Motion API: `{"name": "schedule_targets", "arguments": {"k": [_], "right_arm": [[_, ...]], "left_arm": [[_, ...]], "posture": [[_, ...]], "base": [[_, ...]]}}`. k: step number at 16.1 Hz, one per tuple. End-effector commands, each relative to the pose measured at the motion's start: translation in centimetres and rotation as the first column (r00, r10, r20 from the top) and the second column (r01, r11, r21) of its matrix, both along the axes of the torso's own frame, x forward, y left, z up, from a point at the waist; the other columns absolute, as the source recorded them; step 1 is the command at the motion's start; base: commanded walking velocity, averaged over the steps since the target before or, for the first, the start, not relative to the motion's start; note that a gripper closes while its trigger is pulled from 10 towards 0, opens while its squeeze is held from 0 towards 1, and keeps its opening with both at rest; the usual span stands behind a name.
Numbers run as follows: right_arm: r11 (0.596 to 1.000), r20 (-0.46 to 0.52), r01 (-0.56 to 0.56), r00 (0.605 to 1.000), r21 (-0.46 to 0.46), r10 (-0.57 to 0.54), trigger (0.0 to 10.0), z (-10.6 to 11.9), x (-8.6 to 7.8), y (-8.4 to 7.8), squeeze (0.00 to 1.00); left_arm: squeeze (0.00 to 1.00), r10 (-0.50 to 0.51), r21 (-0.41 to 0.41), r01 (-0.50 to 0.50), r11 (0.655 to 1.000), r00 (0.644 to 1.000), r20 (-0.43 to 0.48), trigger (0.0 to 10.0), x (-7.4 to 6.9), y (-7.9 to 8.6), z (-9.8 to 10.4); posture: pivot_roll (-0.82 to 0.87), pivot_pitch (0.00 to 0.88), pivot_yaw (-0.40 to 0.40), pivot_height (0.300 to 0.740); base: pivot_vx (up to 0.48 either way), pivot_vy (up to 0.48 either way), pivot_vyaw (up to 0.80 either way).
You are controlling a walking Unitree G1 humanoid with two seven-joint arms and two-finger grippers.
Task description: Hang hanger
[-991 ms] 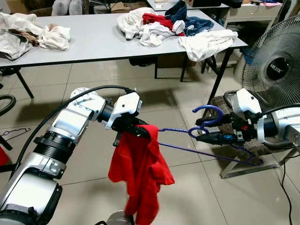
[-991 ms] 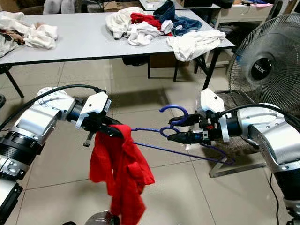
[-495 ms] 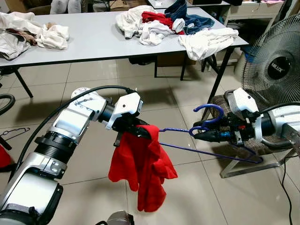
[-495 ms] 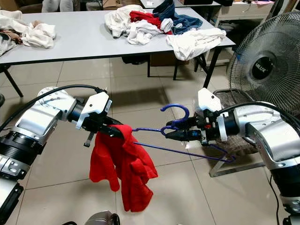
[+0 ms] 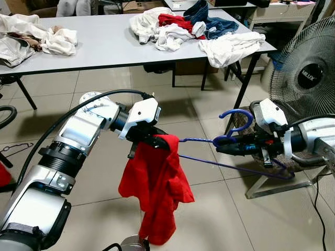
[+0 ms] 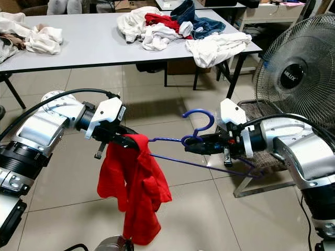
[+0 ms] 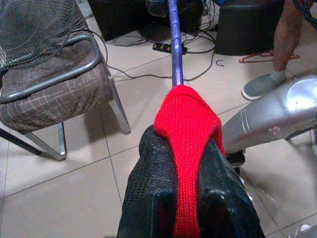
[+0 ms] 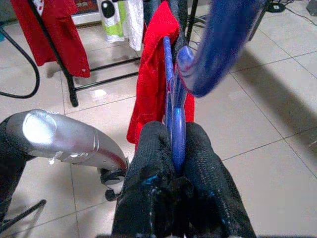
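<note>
A blue wire hanger (image 5: pixel 230 137) is held level between my two arms, hook end at the right. A red knitted garment (image 5: pixel 155 188) hangs from its left end and droops toward the floor. My left gripper (image 5: pixel 152 140) is shut on the garment where it wraps the hanger's end; the left wrist view shows the red knit (image 7: pixel 187 148) pinched between the black fingers (image 7: pixel 148 198). My right gripper (image 5: pixel 222 145) is shut on the hanger's neck just below the blue hook (image 5: pixel 236 117); the right wrist view shows the blue wire (image 8: pixel 177 129) clamped between its fingers (image 8: pixel 148 163).
A grey table (image 5: pixel 104 47) with heaps of clothes stands ahead. A standing fan (image 5: pixel 306 73) and a chair (image 5: pixel 261 157) are at the right. The right wrist view shows a clothes rack (image 8: pixel 69 64) with a red garment. A person's leg (image 7: pixel 282 44) is in the left wrist view.
The hanger's hook has tipped up and sits a little higher. The red garment hangs about as before. The left gripper keeps its hold; the right gripper has closed on the hanger.
</note>
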State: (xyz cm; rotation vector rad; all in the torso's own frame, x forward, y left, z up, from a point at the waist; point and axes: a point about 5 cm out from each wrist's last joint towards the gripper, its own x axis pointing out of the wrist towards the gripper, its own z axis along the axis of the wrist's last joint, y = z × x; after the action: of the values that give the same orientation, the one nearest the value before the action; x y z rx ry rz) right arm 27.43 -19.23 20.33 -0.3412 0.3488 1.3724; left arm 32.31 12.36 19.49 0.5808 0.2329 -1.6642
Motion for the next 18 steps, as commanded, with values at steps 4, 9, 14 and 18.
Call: {"name": "schedule_targets", "arguments": {"k": [4,9,14,18], "right_arm": [[0.998,0.029,0.050,0.998,0.024,-0.051,0.0,0.0,0.4,0.2,0.00],[0.994,0.062,0.105,0.992,0.039,-0.107,0.0,0.2,0.7,0.1,0.00],[0.979,0.123,0.184,0.973,0.082,-0.193,0.0,0.5,1.5,0.0,0.00],[0.972,0.155,0.221,0.961,0.081,-0.231,0.0,0.3,1.8,0.0,0.00]], "left_arm": [[0.00,-0.021,-0.064,0.024,0.998,0.998,0.053,10.0,0.1,-0.6,1.8],[1.00,-0.053,-0.114,0.056,0.992,0.998,0.030,10.0,-0.2,-0.8,2.6],[0.78,-0.094,-0.119,0.110,0.987,0.987,0.133,10.0,-0.6,-1.2,3.5],[0.00,-0.132,-0.031,0.139,0.990,0.977,0.169,10.0,-0.7,-0.6,3.8]], "posture": [[0.01,0.000,0.029,0.740],[0.01,0.000,0.038,0.740],[0.01,0.000,0.042,0.740],[0.01,0.000,0.047,0.740]], "base": [[0.000,0.000,0.00],[0.000,0.000,0.00],[0.000,0.000,0.00],[0.000,0.000,0.00]]}}
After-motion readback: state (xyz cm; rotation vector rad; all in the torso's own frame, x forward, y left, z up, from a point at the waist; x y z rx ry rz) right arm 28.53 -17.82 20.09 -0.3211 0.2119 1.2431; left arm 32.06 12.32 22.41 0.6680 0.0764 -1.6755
